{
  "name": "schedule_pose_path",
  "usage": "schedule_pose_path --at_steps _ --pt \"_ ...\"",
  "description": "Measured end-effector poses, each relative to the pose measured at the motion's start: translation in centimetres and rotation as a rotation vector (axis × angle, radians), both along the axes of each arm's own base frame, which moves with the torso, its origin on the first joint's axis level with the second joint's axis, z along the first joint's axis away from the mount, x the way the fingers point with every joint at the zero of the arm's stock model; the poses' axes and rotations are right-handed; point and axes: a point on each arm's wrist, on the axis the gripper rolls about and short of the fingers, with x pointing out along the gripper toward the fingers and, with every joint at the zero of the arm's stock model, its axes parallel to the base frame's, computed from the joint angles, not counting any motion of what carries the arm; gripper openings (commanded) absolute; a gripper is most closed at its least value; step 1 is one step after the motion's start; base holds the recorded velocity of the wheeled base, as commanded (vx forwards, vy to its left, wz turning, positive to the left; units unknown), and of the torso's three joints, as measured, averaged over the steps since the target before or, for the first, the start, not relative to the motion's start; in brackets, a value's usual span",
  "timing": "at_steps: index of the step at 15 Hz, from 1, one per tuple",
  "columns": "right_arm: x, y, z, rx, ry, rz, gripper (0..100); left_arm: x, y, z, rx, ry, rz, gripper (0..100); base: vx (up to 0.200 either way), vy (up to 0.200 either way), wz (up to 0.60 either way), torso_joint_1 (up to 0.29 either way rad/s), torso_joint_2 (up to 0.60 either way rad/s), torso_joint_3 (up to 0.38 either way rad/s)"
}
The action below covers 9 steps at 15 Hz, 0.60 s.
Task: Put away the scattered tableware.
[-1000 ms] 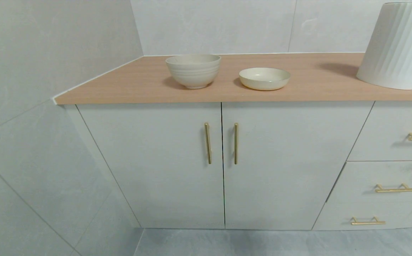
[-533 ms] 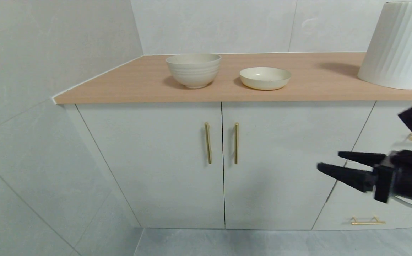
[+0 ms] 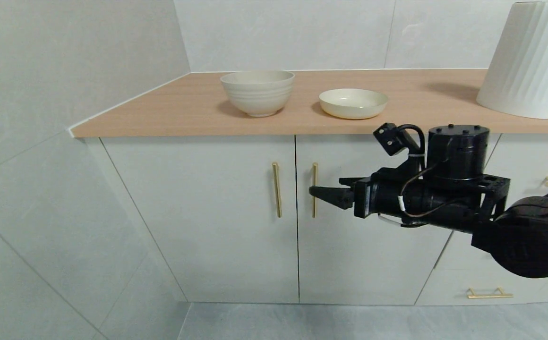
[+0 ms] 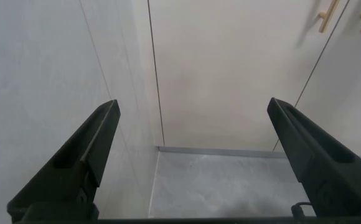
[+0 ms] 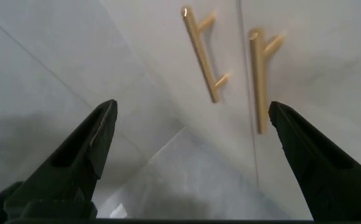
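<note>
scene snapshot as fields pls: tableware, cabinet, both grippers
bowl: upright on countertop, left of dish
dish: shallow, on countertop, apart from bowl
cabinet doors: both shut
right gripper: open, empty, tips by right door handle; contact unclear
left gripper: open, empty, low, above floor by cabinet
other: white ribbed container at countertop's right end

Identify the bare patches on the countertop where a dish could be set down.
Bare countertop lies between the left wall and the deep bowl, and a wider stretch between the shallow dish and the white ribbed container. The bowl and dish leave a narrow gap.
</note>
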Motion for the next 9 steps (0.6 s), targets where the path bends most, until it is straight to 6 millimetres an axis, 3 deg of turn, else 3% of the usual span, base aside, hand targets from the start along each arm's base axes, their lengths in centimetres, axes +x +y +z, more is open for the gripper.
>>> schedule_pose_path --at_steps 9 --pt "3.9 3.6 -4.5 0.013 -0.004 -0.082 100 0.0 0.0 0.0 0.0 0.0 0.0 100 0.0 0.0 0.0 0.0 0.0 0.0"
